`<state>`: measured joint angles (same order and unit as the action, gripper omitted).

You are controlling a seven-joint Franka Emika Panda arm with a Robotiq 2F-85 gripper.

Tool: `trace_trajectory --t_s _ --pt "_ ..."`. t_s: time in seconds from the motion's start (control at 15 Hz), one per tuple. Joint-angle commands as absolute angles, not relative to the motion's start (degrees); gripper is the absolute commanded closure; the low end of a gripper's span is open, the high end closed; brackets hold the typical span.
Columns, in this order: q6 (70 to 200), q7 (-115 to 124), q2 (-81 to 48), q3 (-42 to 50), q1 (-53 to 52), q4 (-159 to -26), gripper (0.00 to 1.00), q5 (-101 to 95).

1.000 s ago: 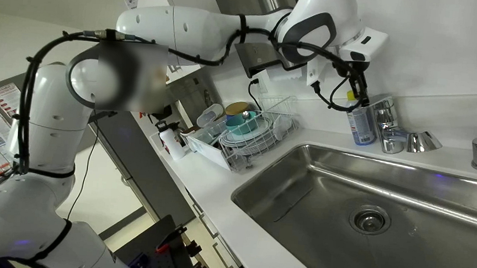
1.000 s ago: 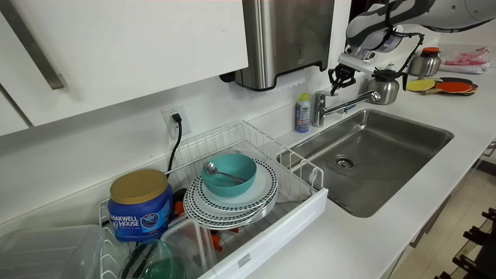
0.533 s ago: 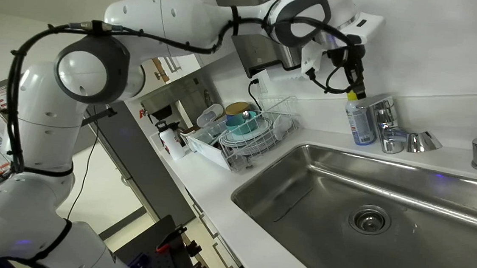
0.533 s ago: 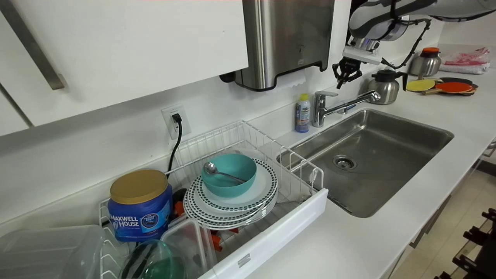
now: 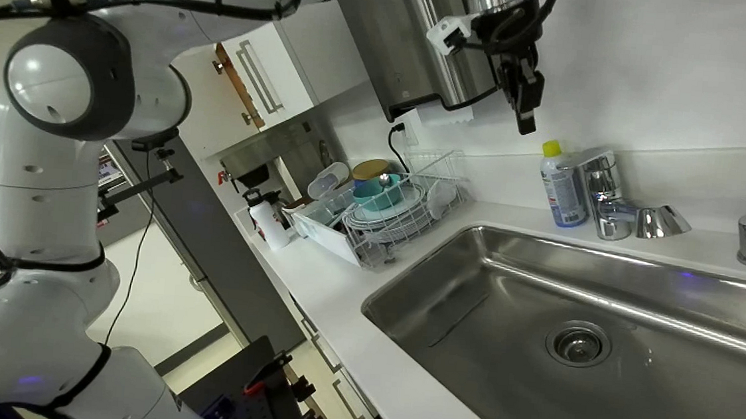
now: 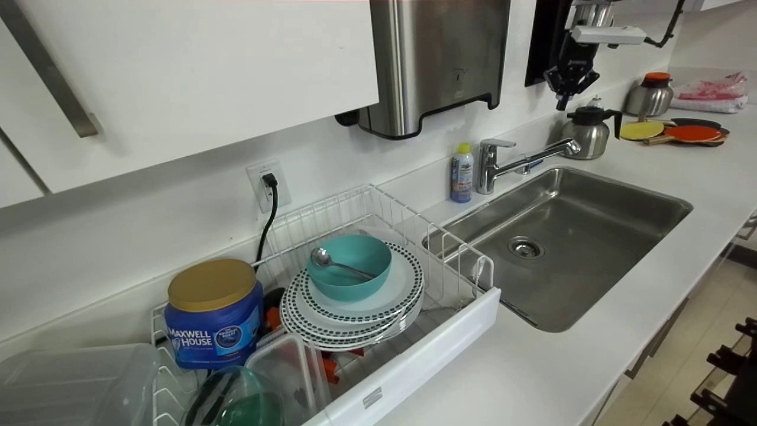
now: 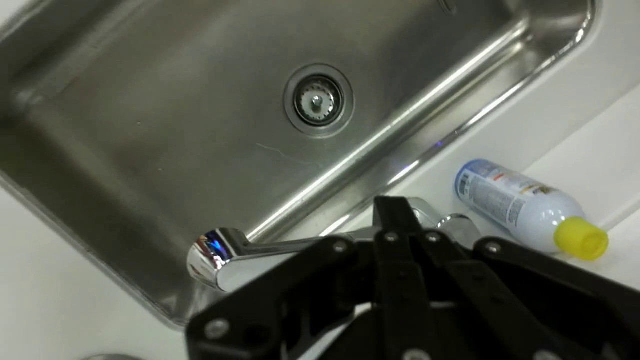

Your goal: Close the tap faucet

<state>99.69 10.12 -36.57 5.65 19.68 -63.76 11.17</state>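
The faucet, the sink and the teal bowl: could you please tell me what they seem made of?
Faucet: polished metal, probably chrome plated, given its mirror highlights. Sink: satin metal, likely stainless steel, by its dull grey sheen. Teal bowl: smooth, perhaps plastic; its even color leaves ceramic possible.

In both exterior views the dish rack [image 6: 414, 361] stands left of the sink [image 6: 585, 260], a spoon [image 6: 321, 256] in the bowl [image 6: 353, 290] on its plates [image 6: 390, 294]; between sink and wall [image 6: 331, 160], the bottle [image 6: 462, 176] stands left of the faucet [image 6: 487, 168].
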Motion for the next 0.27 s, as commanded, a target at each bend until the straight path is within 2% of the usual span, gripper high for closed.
trace_trajectory --t_s 0.0,0.2 --pt "94.6 4.4 -32.5 6.2 19.8 -66.8 1.0 7.7" --pt "94.5 1.1 -31.0 6.2 19.9 -68.2 1.0 5.3"
